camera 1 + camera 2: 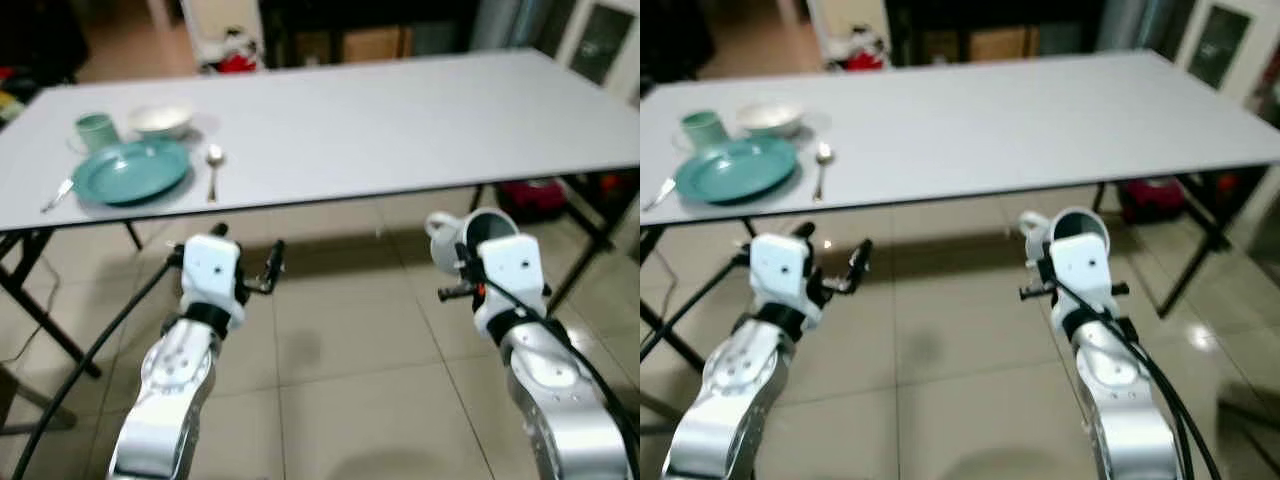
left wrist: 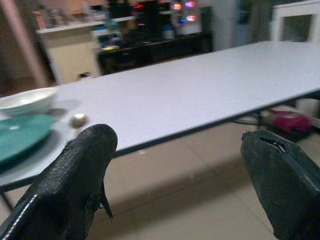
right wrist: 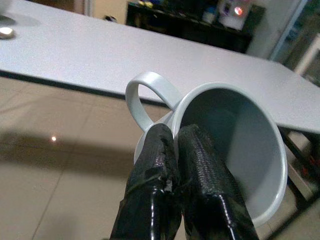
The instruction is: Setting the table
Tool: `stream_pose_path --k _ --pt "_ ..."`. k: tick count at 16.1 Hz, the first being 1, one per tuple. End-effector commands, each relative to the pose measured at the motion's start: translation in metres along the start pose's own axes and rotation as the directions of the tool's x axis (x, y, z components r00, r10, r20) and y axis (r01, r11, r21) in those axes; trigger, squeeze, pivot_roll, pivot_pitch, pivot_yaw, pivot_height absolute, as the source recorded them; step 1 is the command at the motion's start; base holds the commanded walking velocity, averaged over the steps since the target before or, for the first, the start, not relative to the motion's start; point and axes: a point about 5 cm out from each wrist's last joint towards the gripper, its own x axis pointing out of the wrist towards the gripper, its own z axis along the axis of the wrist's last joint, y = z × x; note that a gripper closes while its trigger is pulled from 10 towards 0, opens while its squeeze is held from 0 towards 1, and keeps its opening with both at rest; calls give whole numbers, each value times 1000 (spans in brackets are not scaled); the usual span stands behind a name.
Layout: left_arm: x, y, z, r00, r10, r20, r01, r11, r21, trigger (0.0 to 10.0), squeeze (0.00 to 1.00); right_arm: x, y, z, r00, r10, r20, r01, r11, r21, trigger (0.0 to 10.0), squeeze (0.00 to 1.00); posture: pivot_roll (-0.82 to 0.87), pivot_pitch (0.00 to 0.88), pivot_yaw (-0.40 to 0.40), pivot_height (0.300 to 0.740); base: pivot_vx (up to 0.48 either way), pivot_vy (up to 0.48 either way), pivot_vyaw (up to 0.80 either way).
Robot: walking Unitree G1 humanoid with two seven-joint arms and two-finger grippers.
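A long white table [image 1: 400,120] stands in front of me. At its left end lie a teal plate [image 1: 130,172], a green cup [image 1: 95,130], a white bowl [image 1: 160,120], a spoon [image 1: 213,168] right of the plate and a fork [image 1: 58,193] left of it. My right gripper [image 3: 175,140] is shut on the rim of a white mug [image 3: 235,135], one finger inside and one outside, beside the handle. The mug [image 1: 488,226] hangs tilted before the table's front edge, over the floor. My left gripper [image 2: 175,160] is open with nothing between its fingers, held before the table near the plate.
Black folding table legs [image 1: 40,300] stand at the left and right. A black cable [image 1: 90,350] runs down past my left arm. A red object [image 1: 530,195] sits on the tiled floor under the table's right end. Dark shelving [image 2: 150,45] lines the far wall.
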Motion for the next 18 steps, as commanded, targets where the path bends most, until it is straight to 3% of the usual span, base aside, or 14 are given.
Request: stream_pose_path --k 1,6,18 --pt "-3 10 -1 999 48 -6 -48 999 17 10000 0 0 9 3 999 32 35 -33 999 27 10000 0 -34 0 19 740 349 0 0" --pt "-5 3 -6 999 36 -16 -36 999 1 10000 0 -3 10 -2 997 72 21 -73 996 57 10000 0 -37 0 22 740 345 0 0" --pt "-1 6 -4 1000 30 -8 -30 999 13 10000 0 -1 12 0 995 89 34 -91 994 66 10000 0 -31 0 32 740 343 0 0"
